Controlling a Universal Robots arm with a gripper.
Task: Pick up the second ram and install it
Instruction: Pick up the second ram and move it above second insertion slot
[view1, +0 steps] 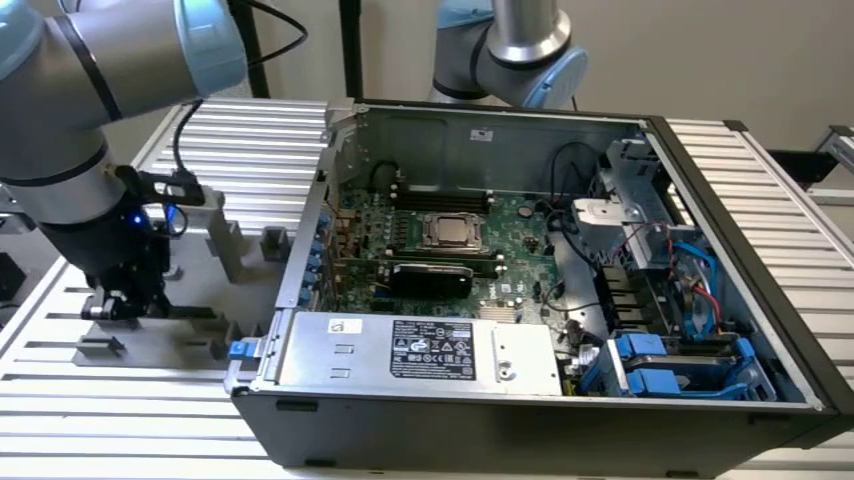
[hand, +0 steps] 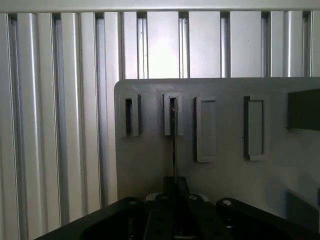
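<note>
Gripper (hand: 175, 185) pinches the second ram (hand: 174, 145), a thin stick seen edge-on running ahead of it into a slot (hand: 173, 114) of the gray holder plate (hand: 150, 165) beneath.

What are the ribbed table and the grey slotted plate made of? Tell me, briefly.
Table: likely aluminium, brushed silver, with long extruded grooves. Slotted plate: probably plastic, matte grey, uniform and unreflective; painted metal is possible.
</note>
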